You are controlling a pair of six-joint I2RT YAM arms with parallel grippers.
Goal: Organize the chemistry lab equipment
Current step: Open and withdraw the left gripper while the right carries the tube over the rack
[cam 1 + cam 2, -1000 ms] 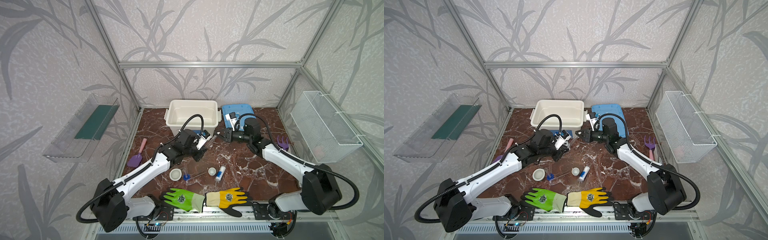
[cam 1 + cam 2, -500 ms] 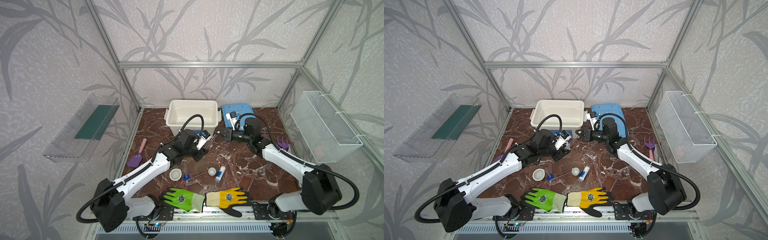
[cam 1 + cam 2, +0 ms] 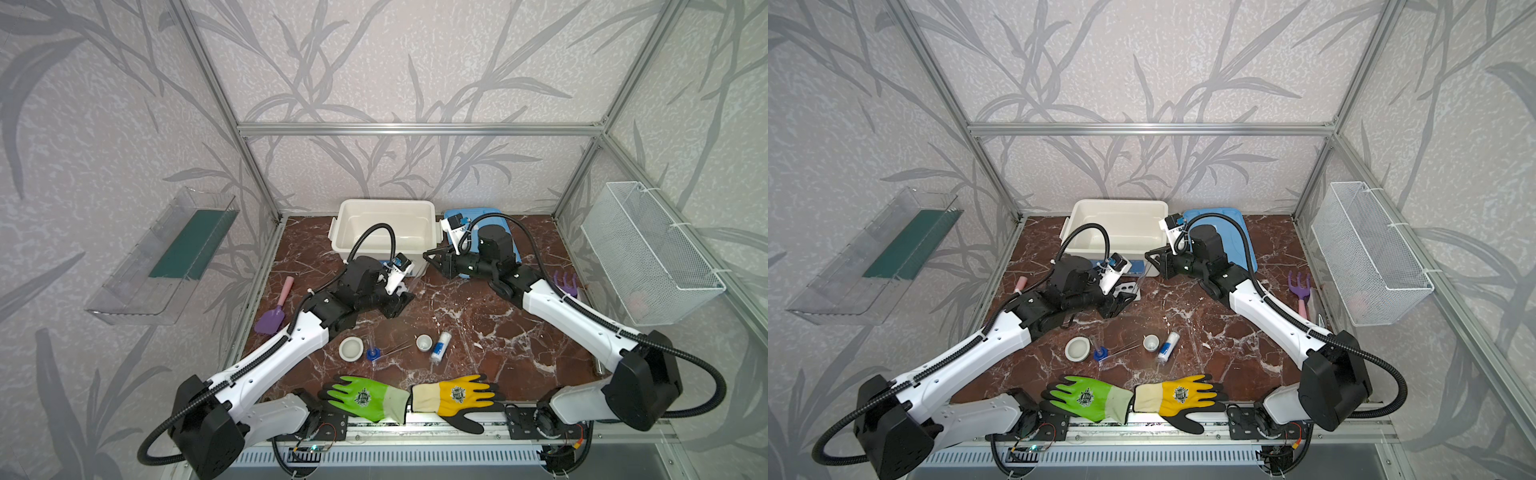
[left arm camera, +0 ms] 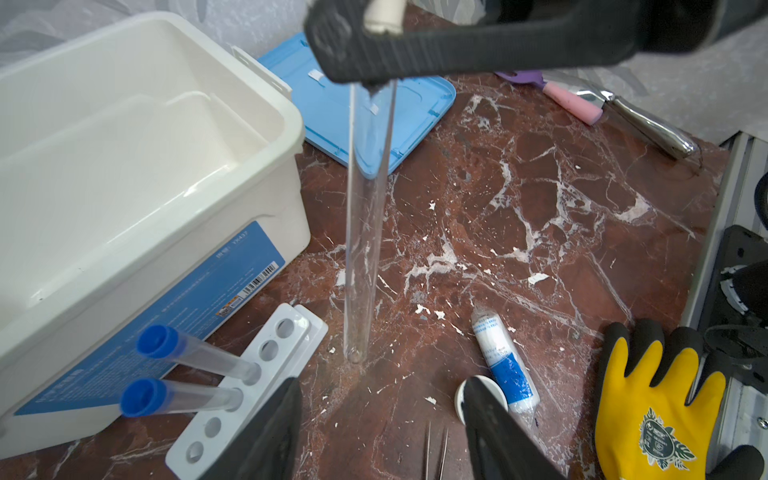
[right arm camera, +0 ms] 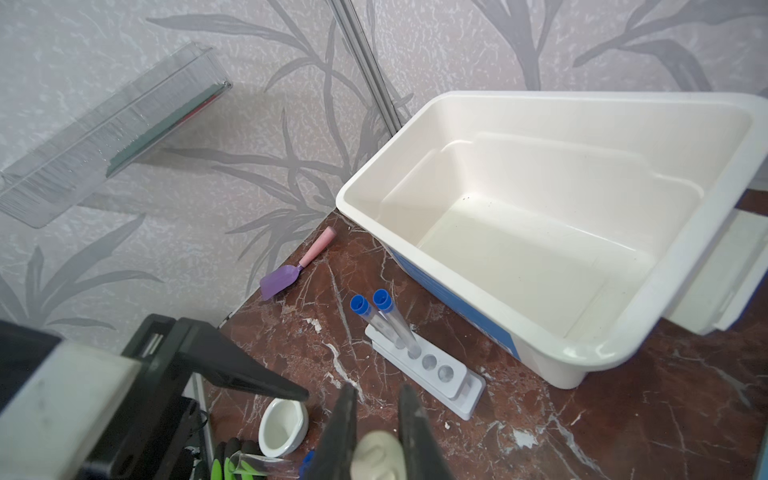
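In both top views the arms meet just in front of the white bin (image 3: 382, 203). The left gripper (image 3: 400, 305) is held well above the marble table (image 3: 478, 316), and the right gripper (image 3: 428, 255) hangs close behind it by the bin's near corner. Toward the front edge runs a loose row: wide dish (image 3: 351, 348), blue-based cylinder (image 3: 374, 353), tweezers (image 3: 397, 347), small dish (image 3: 423, 343) and the bottle (image 3: 440, 347) on its side. In front of that lie the green glove (image 3: 365, 397) and yellow glove (image 3: 455, 399). Over to the left wrist view: the left gripper's fingers (image 4: 282, 432) stand wide apart with nothing between them. Just beyond them the white-capped tube (image 4: 365, 208) stands nearly upright, its rounded tip in the air well above the table. Its cap end is pinched in the right gripper's black jaws. Two blue-capped tubes (image 4: 195, 357) lean in the rack's middle holes, and the rack sits close against the bin's blue-labelled wall. And the right wrist view: the right gripper's fingers (image 5: 343, 428) are clamped on the tube's white cap. The rack with its two tubes lies beyond, and the wide dish sits off to one side, under the left gripper's tip.
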